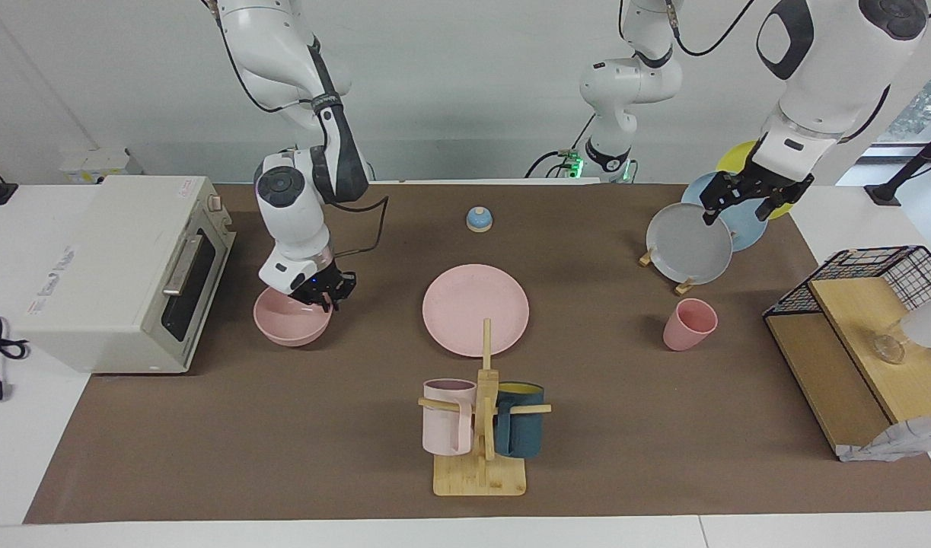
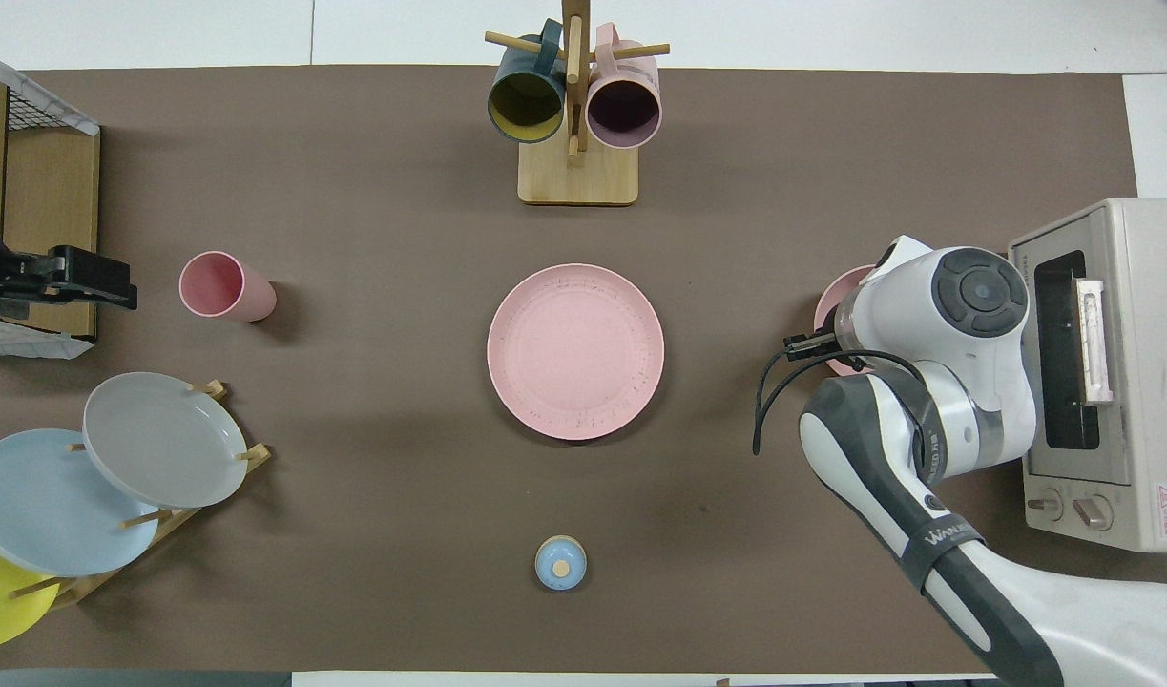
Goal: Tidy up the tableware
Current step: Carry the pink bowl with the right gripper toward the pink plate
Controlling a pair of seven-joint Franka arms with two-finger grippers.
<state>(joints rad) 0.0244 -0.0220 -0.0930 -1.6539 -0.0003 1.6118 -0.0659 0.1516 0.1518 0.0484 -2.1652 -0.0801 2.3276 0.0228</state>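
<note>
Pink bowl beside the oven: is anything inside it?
The right gripper reaches down into the pink bowl at its rim on the side toward the pink plate. No other item shows in the visible part. From overhead, the right arm covers most of the bowl, so the rest is hidden.

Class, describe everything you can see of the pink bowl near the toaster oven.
The pink bowl is round, deep and matte, like plastic, the same pink as the plate and cup. It sits upright on the brown mat toward the right arm's end of the table, in front of the toaster oven. The right gripper is at its rim, on the side toward the pink plate; whether it grips is unclear. In the overhead view the arm hides most of it.
</note>
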